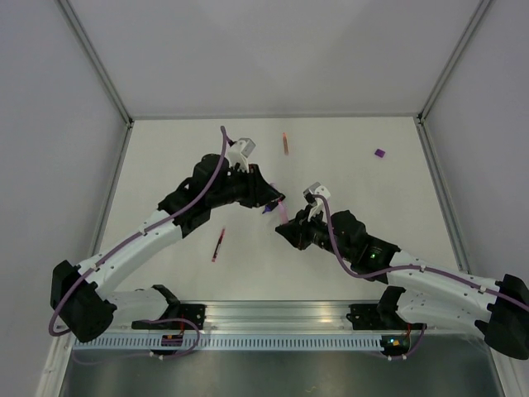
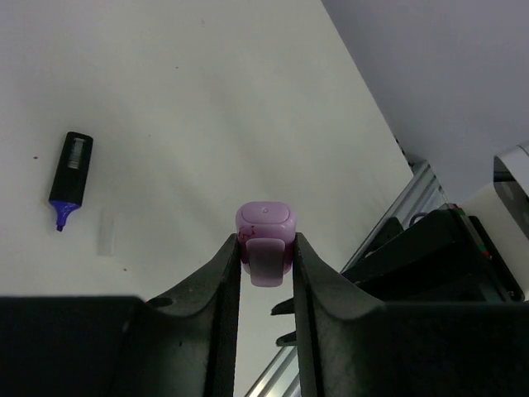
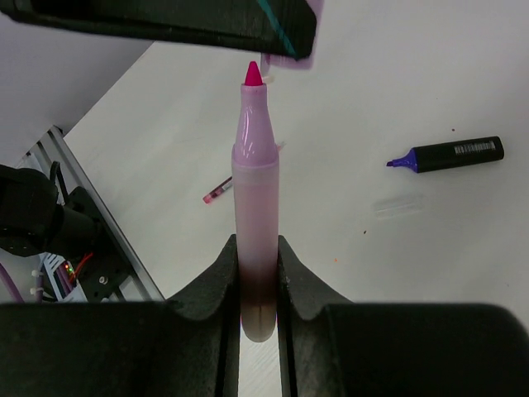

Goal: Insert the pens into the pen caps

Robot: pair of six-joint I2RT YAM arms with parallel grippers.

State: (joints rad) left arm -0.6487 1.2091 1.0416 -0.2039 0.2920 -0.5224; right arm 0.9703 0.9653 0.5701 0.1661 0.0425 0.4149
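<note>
The left fingers (image 2: 223,281) were closed narrowly on a pale pink-lilac cap (image 2: 266,236), which was clamped between the finger pads and held above the bench (image 1: 364,207). The right fingers (image 3: 216,281) were closed on the lower barrel of the pale pink-lilac pen (image 3: 254,190), which was held crosswise to the finger axis with its magenta tip (image 3: 253,73) pointing away from the fingers. In the right wrist view, the tip was seen close to the cap under the left arm's finger housing, but the pen was not seated in the cap. In the top view, both arms were seen converged near the middle of the bench, with the pen between them. A black marker (image 2: 70,178) with an exposed purple tip was lying flat on the bench, and a clear cap (image 2: 106,234) was lying just beside it, not touching. A thin red pen (image 1: 218,244) was lying on the bench nearer the left arm. An orange pen (image 1: 285,143) was lying towards the far edge, and a purple cap (image 1: 379,153) was lying well apart to the right.
</note>
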